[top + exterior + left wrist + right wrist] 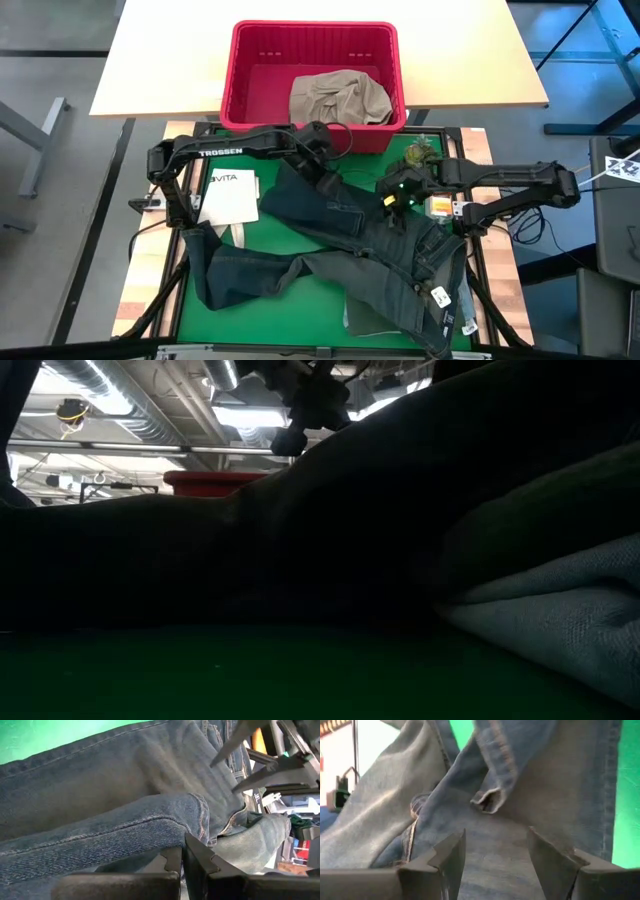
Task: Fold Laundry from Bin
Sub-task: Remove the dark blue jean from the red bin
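1. my right gripper [495, 855] hovers low over the waist end of the blue denim jeans [350, 250], which sprawl across the green table mat [300, 305]. its fingers stand wide apart with nothing between them. a turned-over fold of denim lies just ahead of the tips, so i judge i am lined up to pinch that edge.

2. my left gripper [182, 862] sits at the upper end of the same jeans, near the middle of the mat, fingers pressed together. the seamed fold of a leg lies right at the tips, but i cannot tell whether any cloth is pinched. i take it that this arm is placed to pin or lift that end while the right takes the waist.

3. the jeans run diagonally, one leg trailing toward the mat's left side, not yet flat or folded.

4. a white paper sheet [228, 197] lies beside the left arm.

5. farthest off, the large red slotted plastic bin [312, 75] stands beyond the mat on the pale tabletop, with a crumpled khaki-beige garment [338, 98] waiting inside it.
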Tool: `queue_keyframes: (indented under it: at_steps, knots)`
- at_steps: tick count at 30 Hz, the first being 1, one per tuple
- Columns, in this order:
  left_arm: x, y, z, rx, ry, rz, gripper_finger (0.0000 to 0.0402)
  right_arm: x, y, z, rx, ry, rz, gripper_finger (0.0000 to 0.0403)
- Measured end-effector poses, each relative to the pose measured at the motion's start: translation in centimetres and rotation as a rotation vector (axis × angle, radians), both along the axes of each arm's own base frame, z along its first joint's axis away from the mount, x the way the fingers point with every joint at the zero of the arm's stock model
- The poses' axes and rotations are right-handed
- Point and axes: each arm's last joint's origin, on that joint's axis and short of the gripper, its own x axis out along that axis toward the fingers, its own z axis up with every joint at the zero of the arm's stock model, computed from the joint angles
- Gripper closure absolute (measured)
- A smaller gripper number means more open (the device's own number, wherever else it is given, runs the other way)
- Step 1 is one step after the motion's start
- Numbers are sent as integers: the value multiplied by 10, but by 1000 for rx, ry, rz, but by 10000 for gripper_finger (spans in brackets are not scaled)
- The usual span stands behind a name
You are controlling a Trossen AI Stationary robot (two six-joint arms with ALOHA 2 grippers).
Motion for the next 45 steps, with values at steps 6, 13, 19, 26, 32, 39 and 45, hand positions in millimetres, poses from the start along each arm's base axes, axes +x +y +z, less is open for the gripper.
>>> queue_keyframes:
  at_steps: [6,13,19,26,32,39,45]
  knots:
    - [2,0,-2,85,4,4,401,1,21,4,-9,-17,76,194]
    - [3,6,-3,320,29,74,387,-6,40,11,-42,-32,112,194]
    - [3,6,-3,393,28,34,347,-16,49,11,-96,41,68,194]
    - [3,8,-3,420,27,3,280,-36,47,13,-198,139,-42,194]
    - [-10,22,6,485,20,-70,246,-56,40,8,-185,315,-169,194]
    - [-32,35,-7,416,238,-75,245,-76,31,4,-149,511,-222,194]
    - [-41,26,-26,391,386,-113,261,-80,32,-3,-108,567,-232,194]
